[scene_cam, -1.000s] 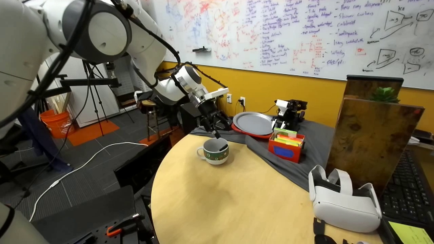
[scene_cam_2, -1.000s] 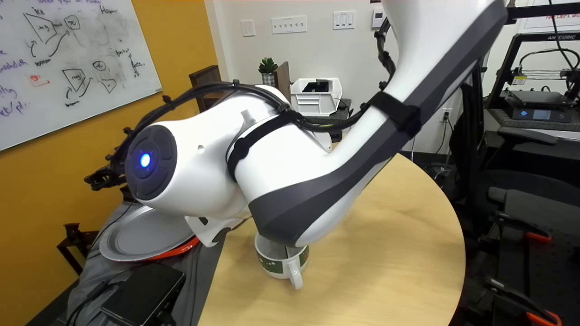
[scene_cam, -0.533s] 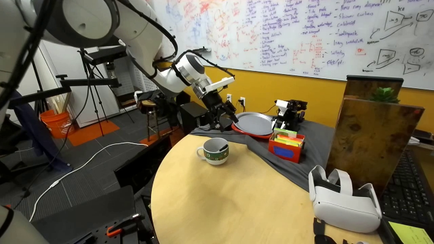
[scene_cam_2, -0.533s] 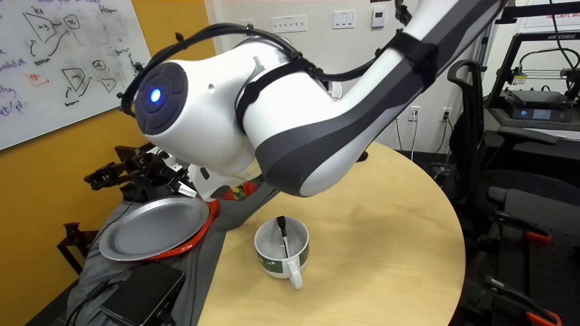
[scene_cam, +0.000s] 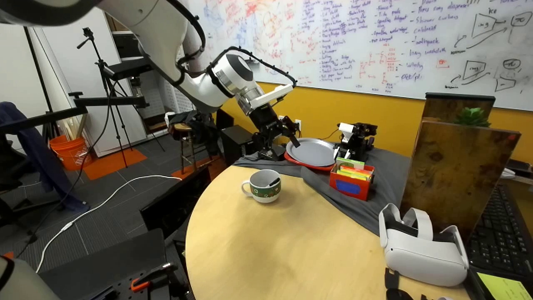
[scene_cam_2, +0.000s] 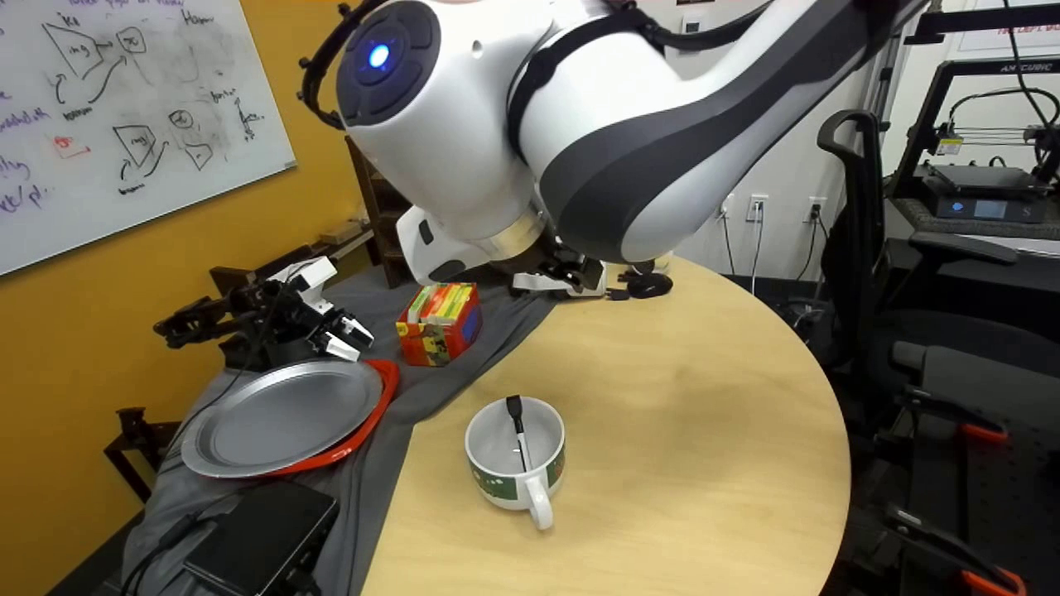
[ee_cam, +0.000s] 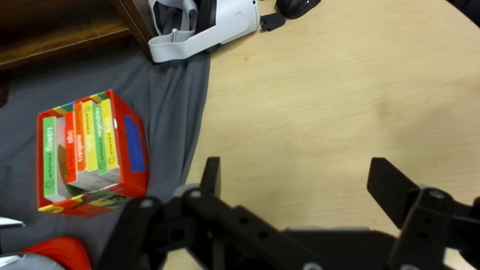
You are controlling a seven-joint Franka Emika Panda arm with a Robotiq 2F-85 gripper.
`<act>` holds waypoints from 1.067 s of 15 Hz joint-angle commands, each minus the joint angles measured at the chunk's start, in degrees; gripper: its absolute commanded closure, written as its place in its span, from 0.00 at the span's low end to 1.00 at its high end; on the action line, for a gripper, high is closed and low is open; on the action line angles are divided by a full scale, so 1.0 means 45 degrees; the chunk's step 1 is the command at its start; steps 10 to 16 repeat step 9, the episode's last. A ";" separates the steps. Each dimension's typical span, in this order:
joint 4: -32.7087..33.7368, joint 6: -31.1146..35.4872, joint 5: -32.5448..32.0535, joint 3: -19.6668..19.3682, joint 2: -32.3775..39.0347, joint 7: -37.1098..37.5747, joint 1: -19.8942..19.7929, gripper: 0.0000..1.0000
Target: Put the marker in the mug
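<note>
From where I stand, I see the black-capped marker (scene_cam_2: 518, 425) inside the mug (scene_cam: 265, 195), so the task looks done to me. It leans: its cap is up at the wall opposite the mug's handle, and its white end goes down toward the handle side. Probably it slants because it is too long for lying flat on the bottom. The gripper (ee_cam: 295, 170) holds nothing; its fingers are spread wide. It is higher than the mug and well apart from it, I suppose for not knocking the cap.

About edges: the border of the grey cloth (scene_cam_2: 431, 396) runs near the mug, and on this cloth side are the round tray (scene_cam_2: 281, 418) and the red box of children's books (ee_cam: 133, 182). The handle points toward the curved edge of the wooden table (scene_cam: 266, 250). Most room for moving, in my judgement, is upward from the mug, or over the wood toward the VR headset (scene_cam: 424, 260), well apart from the mug.
</note>
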 commanded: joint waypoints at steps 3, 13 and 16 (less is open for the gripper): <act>-0.2272 0.1829 0.0588 -0.0070 -0.2162 0.0004 -0.0973 0.00; -0.1840 0.1434 0.0447 -0.0121 -0.1755 0.0007 -0.0810 0.00; -0.1840 0.1434 0.0447 -0.0121 -0.1755 0.0007 -0.0810 0.00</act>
